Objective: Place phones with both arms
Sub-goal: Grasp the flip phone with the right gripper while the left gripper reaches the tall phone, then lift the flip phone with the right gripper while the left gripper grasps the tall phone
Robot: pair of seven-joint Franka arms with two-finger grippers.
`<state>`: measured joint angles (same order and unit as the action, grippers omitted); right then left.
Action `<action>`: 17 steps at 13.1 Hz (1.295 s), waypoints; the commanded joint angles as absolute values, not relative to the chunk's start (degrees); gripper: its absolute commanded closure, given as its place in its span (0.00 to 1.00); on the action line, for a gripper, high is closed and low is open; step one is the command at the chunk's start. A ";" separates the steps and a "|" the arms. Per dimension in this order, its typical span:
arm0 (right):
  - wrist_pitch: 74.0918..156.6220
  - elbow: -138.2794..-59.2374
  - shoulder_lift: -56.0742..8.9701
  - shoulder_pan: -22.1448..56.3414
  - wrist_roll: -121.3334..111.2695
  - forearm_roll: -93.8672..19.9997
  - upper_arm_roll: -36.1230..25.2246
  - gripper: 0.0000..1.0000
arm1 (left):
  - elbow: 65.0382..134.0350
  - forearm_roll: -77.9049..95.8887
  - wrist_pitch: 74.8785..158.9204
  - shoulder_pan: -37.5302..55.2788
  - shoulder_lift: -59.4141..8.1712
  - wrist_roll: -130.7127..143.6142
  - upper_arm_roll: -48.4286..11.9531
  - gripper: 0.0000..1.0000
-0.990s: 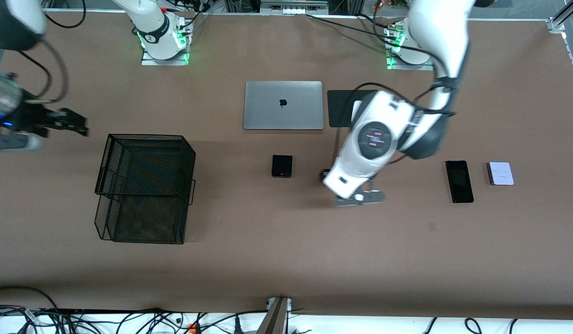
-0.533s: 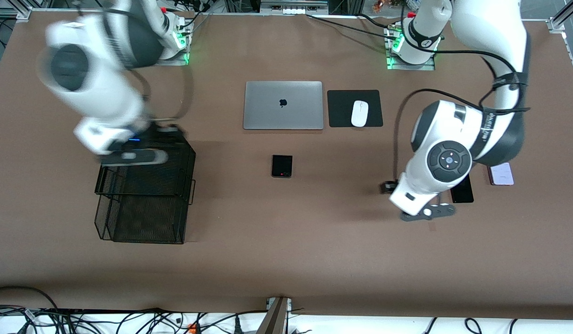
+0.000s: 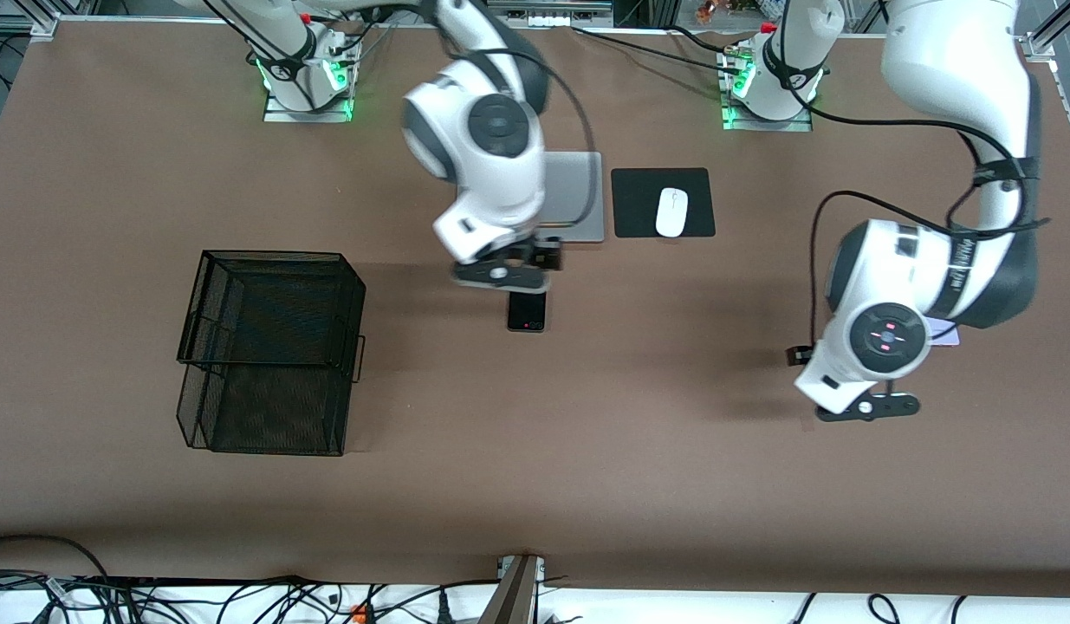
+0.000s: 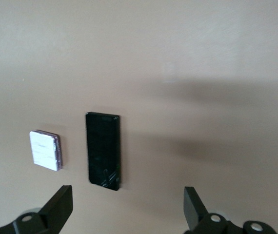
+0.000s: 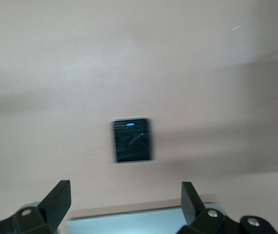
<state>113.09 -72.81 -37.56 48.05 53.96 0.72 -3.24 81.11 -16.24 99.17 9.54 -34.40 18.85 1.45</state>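
The small squarish black phone [image 3: 527, 314] lies flat at mid-table, just nearer the front camera than the laptop; it also shows in the right wrist view [image 5: 131, 140]. My right gripper [image 3: 500, 276] hangs open and empty over the laptop's near edge and this phone [image 5: 124, 209]. The long slim black phone [image 4: 103, 151] and the pale lilac phone [image 4: 45, 150] lie side by side toward the left arm's end. My left gripper [image 3: 868, 407] hangs open and empty above them [image 4: 127, 214]. In the front view the left arm hides the long phone; only a sliver of the lilac phone [image 3: 949, 333] shows.
A silver closed laptop [image 3: 578, 195] lies at mid-table, partly under the right arm. A white mouse [image 3: 671, 211] sits on a black pad [image 3: 638, 186] beside it. A black wire basket [image 3: 270, 347] stands toward the right arm's end.
The right arm swung from its end of the table, past the basket, to above the small black phone. The left arm moved from mid-table to above the long black and lilac phones.
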 commanded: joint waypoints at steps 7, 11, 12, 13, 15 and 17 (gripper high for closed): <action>132.95 -87.17 -41.48 48.43 51.24 0.70 -3.96 0.00 | 122.15 -18.02 145.77 -3.40 -20.65 9.35 0.35 0.00; 135.87 -87.63 -43.94 48.25 51.33 0.70 -3.96 0.00 | 123.83 -17.84 150.28 -7.29 -23.99 6.50 0.18 0.00; 135.97 -87.54 -44.73 48.25 51.33 0.70 -3.96 0.00 | 124.36 -17.75 151.69 -7.64 -24.43 6.50 0.18 0.00; 136.49 -87.54 -45.35 48.34 51.42 0.70 -3.96 0.00 | 124.37 -17.84 152.05 -8.34 -25.22 6.50 0.09 0.00; 137.28 -87.54 -46.31 48.43 51.42 0.70 -3.96 0.00 | 124.36 -17.75 153.36 -9.05 -25.93 6.42 0.09 0.00; 138.77 -87.45 -47.11 48.69 52.03 0.70 -3.96 0.00 | 124.37 -17.67 153.54 -9.92 -26.45 6.42 -0.78 0.00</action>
<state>136.95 -87.15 -46.65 48.69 52.37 0.72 -4.26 124.16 -16.36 152.59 -8.00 -26.28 6.39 0.73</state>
